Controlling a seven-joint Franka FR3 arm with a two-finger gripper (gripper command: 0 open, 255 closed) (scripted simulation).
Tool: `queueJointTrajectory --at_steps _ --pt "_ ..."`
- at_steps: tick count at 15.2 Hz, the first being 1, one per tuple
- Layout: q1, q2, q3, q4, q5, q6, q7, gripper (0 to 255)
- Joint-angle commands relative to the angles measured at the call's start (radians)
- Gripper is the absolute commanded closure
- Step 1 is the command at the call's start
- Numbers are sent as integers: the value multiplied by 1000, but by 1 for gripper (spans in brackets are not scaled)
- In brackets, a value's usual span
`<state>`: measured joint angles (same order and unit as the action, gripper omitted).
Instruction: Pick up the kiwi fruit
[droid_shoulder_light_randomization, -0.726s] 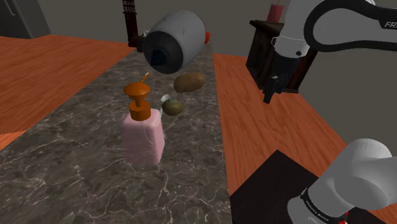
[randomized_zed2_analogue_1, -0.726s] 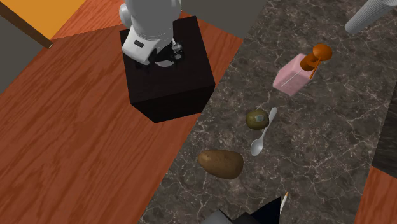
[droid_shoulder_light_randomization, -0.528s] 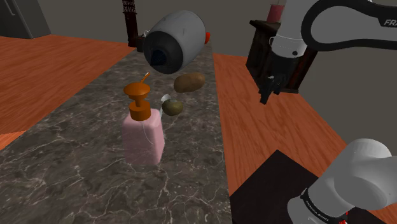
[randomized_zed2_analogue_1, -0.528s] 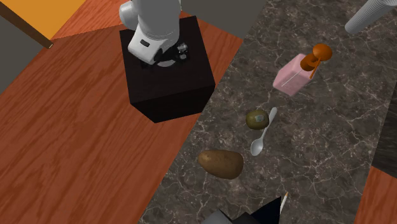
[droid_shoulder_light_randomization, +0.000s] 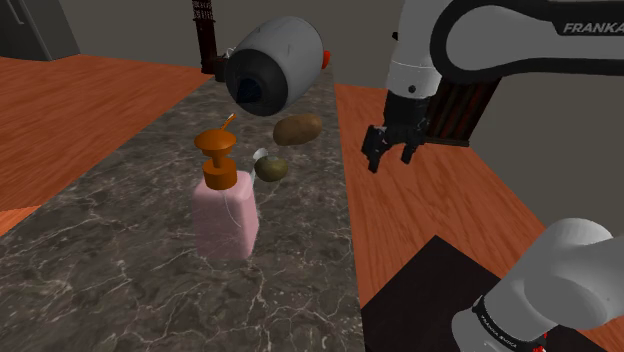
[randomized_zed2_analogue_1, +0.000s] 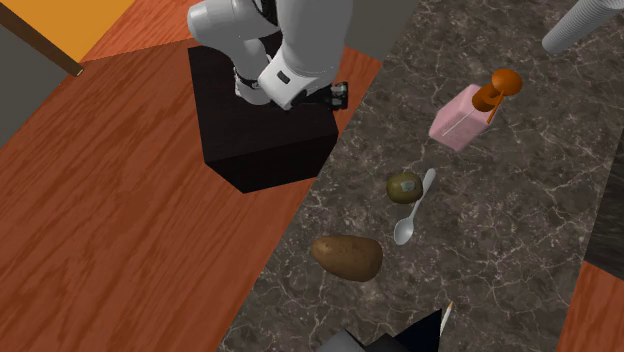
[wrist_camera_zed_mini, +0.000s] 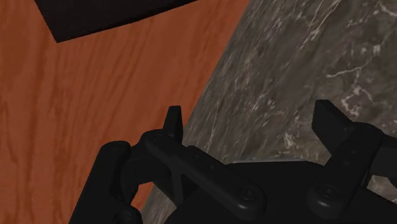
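Observation:
The kiwi fruit (droid_shoulder_light_randomization: 271, 168) is a small brown-green ball lying on the dark marble counter (droid_shoulder_light_randomization: 140, 270), beside the handle end of a grey spoon (droid_shoulder_light_randomization: 259, 154). In the second exterior view the kiwi (randomized_zed2_analogue_1: 404, 186) sits between a pink soap bottle and a potato. My black gripper (droid_shoulder_light_randomization: 388, 156) hangs open in the air off the counter's edge, to the shoulder view's right of the kiwi and well above it. Along the gripper (wrist_camera_zed_mini: 253, 124) the wrist view looks down on the counter's edge and the wooden floor, with nothing between the fingers (wrist_camera_zed_mini: 173, 125).
A brown potato (droid_shoulder_light_randomization: 298, 129) lies just behind the kiwi. A pink soap bottle with an orange pump (droid_shoulder_light_randomization: 225, 210) stands in front of it. A large grey round appliance (droid_shoulder_light_randomization: 275, 68) lies at the counter's far end. The black stand (randomized_zed2_analogue_1: 262, 115) borders the counter.
The arm has swung toward the shoulder view's left, bringing the gripper closer to the counter edge. The hand has also turned, so both fingers now show apart. Objects on the counter have not moved.

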<state>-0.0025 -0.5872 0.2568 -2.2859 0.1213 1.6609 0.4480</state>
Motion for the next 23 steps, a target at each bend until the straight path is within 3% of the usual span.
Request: queueJointTrajectory --at_steps 1,10,15,20,23 --pt "-10 66 43 55 29 13 104 0" --pt "-52 367 199 310 66 83 539 0" --pt "-51 568 253 498 19 110 782 0" --pt "-14 771 267 712 -53 110 1001 0" --pt "-13 769 263 670 -51 150 995 0"
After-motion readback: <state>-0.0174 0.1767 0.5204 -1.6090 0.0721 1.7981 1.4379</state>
